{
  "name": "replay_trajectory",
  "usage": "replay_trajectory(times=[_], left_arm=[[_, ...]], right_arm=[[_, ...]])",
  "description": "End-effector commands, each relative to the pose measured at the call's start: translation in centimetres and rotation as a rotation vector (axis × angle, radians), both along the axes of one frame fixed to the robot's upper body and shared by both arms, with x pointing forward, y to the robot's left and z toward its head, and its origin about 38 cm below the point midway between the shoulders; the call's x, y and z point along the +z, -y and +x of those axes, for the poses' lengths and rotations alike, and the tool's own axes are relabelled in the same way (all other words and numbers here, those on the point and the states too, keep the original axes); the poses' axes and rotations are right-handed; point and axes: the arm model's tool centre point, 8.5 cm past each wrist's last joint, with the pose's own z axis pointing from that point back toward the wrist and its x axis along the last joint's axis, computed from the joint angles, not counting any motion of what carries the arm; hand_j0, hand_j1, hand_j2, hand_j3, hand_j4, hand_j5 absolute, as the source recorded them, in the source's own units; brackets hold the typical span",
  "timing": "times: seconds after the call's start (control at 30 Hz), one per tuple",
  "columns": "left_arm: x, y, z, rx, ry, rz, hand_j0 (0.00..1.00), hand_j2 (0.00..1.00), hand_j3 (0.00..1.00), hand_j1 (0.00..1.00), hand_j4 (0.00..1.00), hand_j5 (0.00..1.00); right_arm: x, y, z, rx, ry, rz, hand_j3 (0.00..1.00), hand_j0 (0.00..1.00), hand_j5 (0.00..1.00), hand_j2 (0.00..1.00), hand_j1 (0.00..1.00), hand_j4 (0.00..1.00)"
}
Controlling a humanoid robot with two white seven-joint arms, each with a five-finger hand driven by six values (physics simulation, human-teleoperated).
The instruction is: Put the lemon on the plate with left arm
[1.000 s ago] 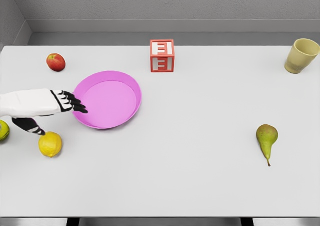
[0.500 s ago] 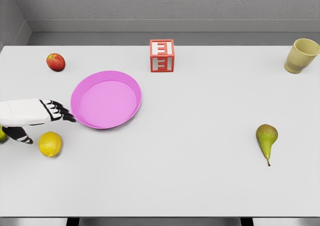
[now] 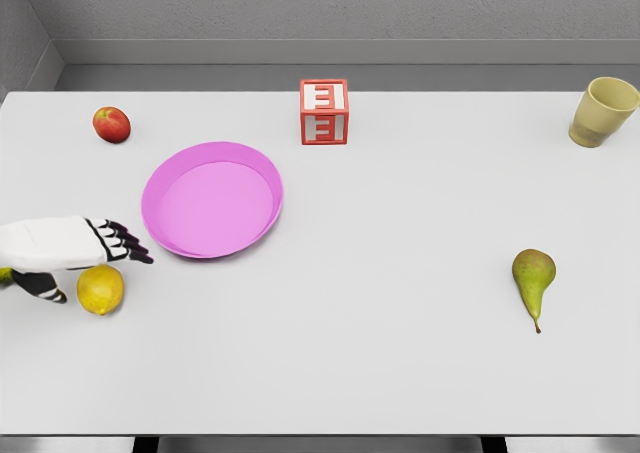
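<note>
Head view: lemon point(image 3: 100, 289) sits near the surface's left edge, just below the left hand point(image 3: 95, 248), whose fingers are spread and hold nothing. Pink plate point(image 3: 258, 163) lies up and right of it. Right arm isn't visible.

- The red block point(image 3: 324, 112) at the far middle of the table bears red marks on white panels on its near face and its top; each looks like a letter "E" or a row of bars, but which cannot be read for certain.
- No other text, label, brand or number can be read on anything else in view.
</note>
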Motion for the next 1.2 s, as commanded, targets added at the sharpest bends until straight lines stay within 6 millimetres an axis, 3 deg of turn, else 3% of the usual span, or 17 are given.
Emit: replay_trajectory(times=[0.0,0.67,1.0,1.17], left_arm=[[0.2,0.2,0.0,-0.002,0.004,-0.005,1.0,1.0,1.0,1.0,1.0,1.0],[-0.3,0.3,-0.1,-0.002,-0.005,-0.011,1.0,1.0,1.0,1.0,1.0,1.0],[-1.0,-0.7,0.0,0.031,-0.019,-0.001,1.0,1.0,1.0,1.0,1.0,1.0],[-1.4,0.0,0.1,0.022,-0.017,-0.012,1.0,1.0,1.0,1.0,1.0,1.0]], right_arm=[[0.0,0.0,0.0,-0.001,0.0,0.0,1.0,1.0,1.0,1.0,1.0,1.0],[0.0,0.0,0.0,-0.001,0.0,0.0,1.0,1.0,1.0,1.0,1.0,1.0],[0.0,0.0,0.0,-0.001,0.0,0.0,1.0,1.0,1.0,1.0,1.0,1.0],[0.0,0.0,0.0,-0.001,0.0,0.0,1.0,1.0,1.0,1.0,1.0,1.0]])
